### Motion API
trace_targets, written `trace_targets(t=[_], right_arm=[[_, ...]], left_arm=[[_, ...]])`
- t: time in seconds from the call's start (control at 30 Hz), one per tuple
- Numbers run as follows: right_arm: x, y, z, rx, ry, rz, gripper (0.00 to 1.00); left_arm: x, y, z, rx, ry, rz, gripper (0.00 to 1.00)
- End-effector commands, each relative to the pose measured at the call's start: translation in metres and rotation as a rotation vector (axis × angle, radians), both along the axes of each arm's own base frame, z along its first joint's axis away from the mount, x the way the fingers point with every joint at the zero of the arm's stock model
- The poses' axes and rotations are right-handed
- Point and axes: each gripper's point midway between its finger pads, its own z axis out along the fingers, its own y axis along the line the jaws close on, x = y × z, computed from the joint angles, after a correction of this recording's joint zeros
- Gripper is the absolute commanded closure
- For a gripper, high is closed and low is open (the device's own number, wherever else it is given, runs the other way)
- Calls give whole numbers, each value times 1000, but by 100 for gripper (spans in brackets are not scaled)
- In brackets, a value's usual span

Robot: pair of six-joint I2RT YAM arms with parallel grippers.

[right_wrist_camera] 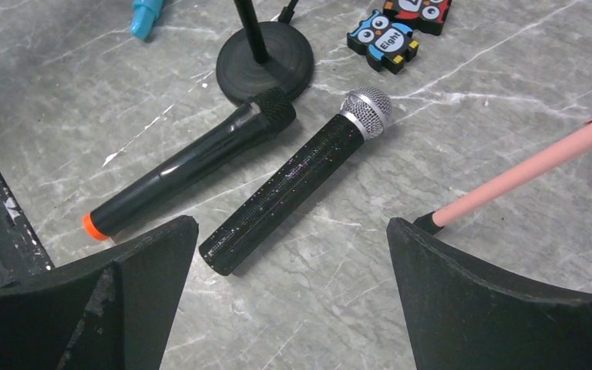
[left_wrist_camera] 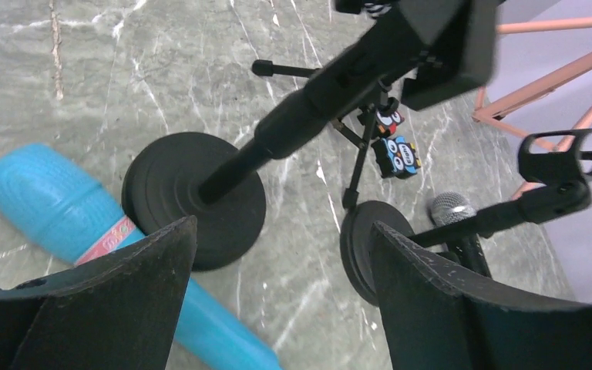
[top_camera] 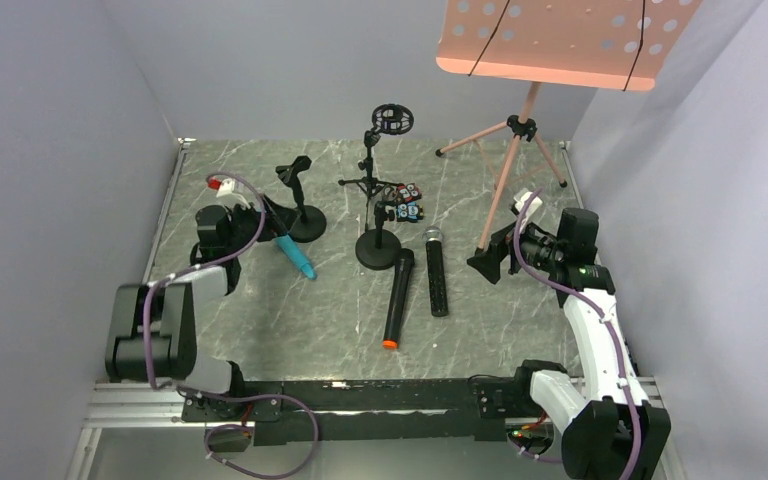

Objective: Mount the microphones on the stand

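Hovering, both jaws wide, empty: blue mic (left_wrist_camera: 46, 200) beside a stand base (left_wrist_camera: 162, 185) below my left, black mics (right_wrist_camera: 293, 189) on the bench (right_wrist_camera: 470, 116) below my right. Closing askew could topple that stand.

Top cam high over table (top_camera: 260, 320); wrist cams close, angled down, share silver-mesh mic (right_wrist_camera: 293, 186)

- A pink music stand (top_camera: 558, 38) is at the back right. Its flat top has round holes and two thin black bands across it. It sits on thin pink legs (top_camera: 505, 170).
- Two little owl toys lie right beside each other near the middle of the table: a blue owl (left_wrist_camera: 398, 154) and a red owl (left_wrist_camera: 388, 121).
- The table (top_camera: 260, 320) looks like grey stone with white lines.
- Plain grey walls (top_camera: 50, 150) stand around it.
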Motion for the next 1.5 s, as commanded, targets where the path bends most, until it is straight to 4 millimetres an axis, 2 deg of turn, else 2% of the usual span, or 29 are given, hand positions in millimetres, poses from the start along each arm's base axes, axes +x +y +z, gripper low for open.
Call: trace_targets(t=[0.0, 0.03, 0.07, 0.17, 0.3, 0.5, 0.7, 0.8, 0.93, 1.0, 1.13, 1.17, 1.27, 1.33, 1.47], right_arm=[[1, 5, 12, -8, -50, 37, 0], [2, 4, 12, -13, -51, 31, 0], [3, 4, 13, -17, -52, 31, 0], [3, 5, 13, -22, -56, 37, 0], [3, 4, 13, -28, -56, 36, 0], [7, 1, 13, -46, -51, 18, 0], [7, 2, 13, -50, -50, 20, 0], [7, 2, 13, -53, -53, 21, 0], [7, 1, 14, -58, -57, 20, 0], [7, 1, 14, -60, -57, 20, 0], [6, 1, 14, -62, -61, 19, 0], [7, 1, 14, -64, -61, 19, 0], [7, 1, 14, -66, -61, 19, 0], [6, 1, 14, -65, -61, 20, 0], [6, 3, 13, -62, -52, 29, 0]], left_arm=[[34, -13, 51, -5, -304, -42, 15], [41, -11, 47, 12, -301, -31, 15], [44, -20, 43, 25, -296, -47, 15], [58, -26, 33, 50, -298, -53, 22], [67, -31, 24, 56, -327, -45, 27], [76, -40, 18, 67, -350, -45, 38], [84, -43, 19, 134, -363, -35, 51], [87, -49, 24, 171, -381, -67, 63], [85, -62, 37, 198, -435, -161, 98], [82, -69, 52, 200, -482, -209, 100], [69, -81, 87, 214, -571, -286, 100], [61, -84, 99, 221, -595, -307, 100], [31, -96, 113, 260, -616, -366, 100], [4, -104, 111, 289, -608, -395, 100], [-59, -127, 92, 341, -581, -461, 100]])
